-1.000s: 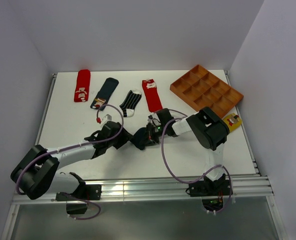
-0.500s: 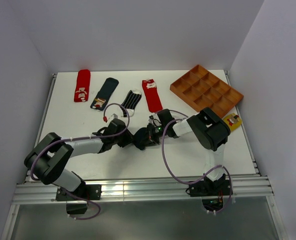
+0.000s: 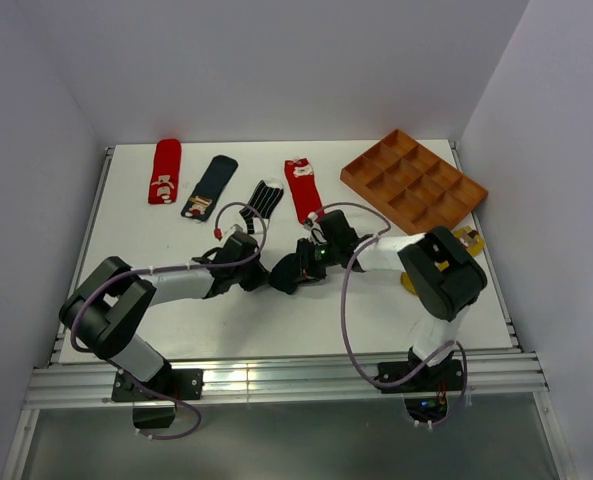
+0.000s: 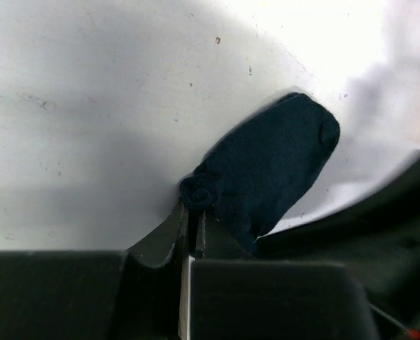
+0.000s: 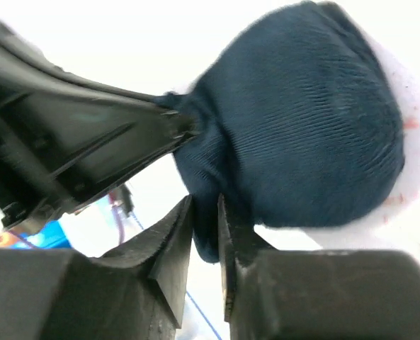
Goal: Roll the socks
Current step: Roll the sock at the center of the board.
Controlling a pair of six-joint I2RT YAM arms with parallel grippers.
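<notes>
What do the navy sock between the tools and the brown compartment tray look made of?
The navy sock looks like knitted fabric, matte; fine ribs show close up. The tray is matte orange-brown, wood or plastic; too far to tell.

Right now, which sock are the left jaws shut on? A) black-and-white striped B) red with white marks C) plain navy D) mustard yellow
C: the left wrist view shows the left jaws pinching the bunched edge of the plain navy sock; the striped sock lies apart in the far row.
</notes>
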